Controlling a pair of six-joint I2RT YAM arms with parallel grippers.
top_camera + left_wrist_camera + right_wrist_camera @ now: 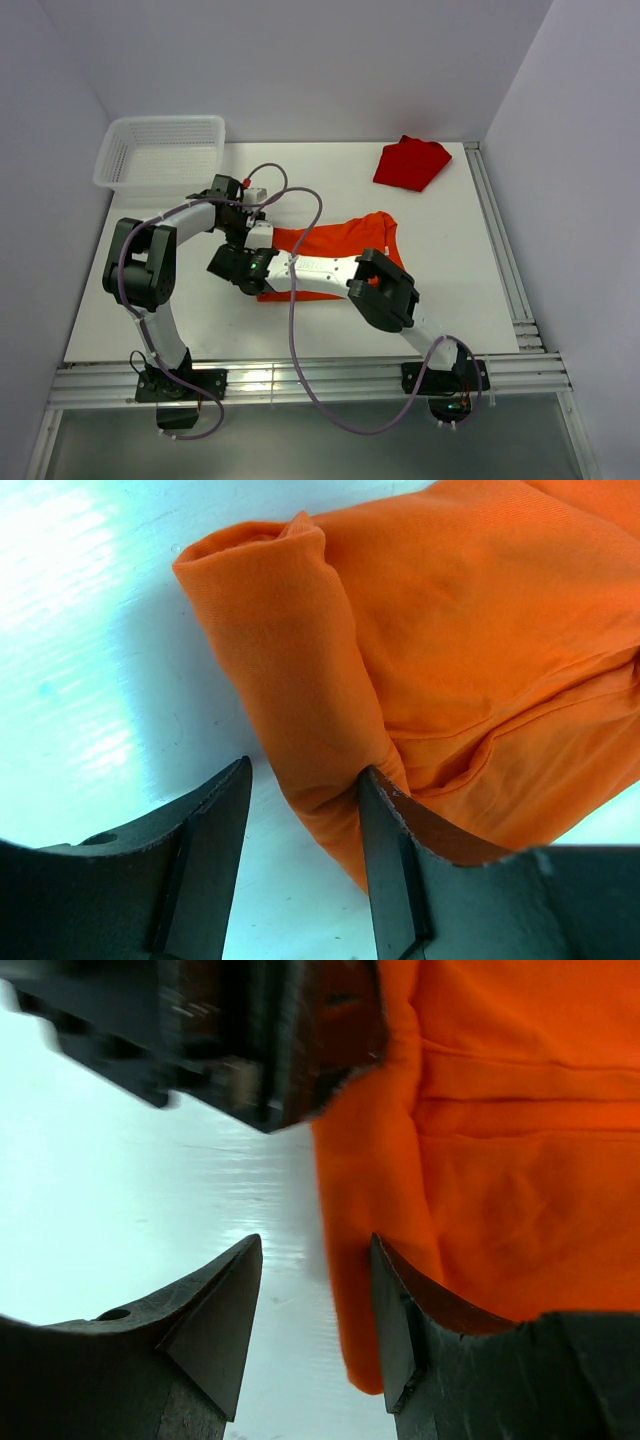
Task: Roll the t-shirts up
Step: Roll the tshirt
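Two t-shirts lie on the table [450, 270]: one orange tee [340, 240] in the middle, its left edge rolled over, and one red tee [410, 163] bunched near the far right corner, well apart. One white basket [165, 119] sits at the far left corner. The left pincer [300, 775] stands apart astride that rolled edge. The right pincer [315, 1245] is also apart, astride the same edge.
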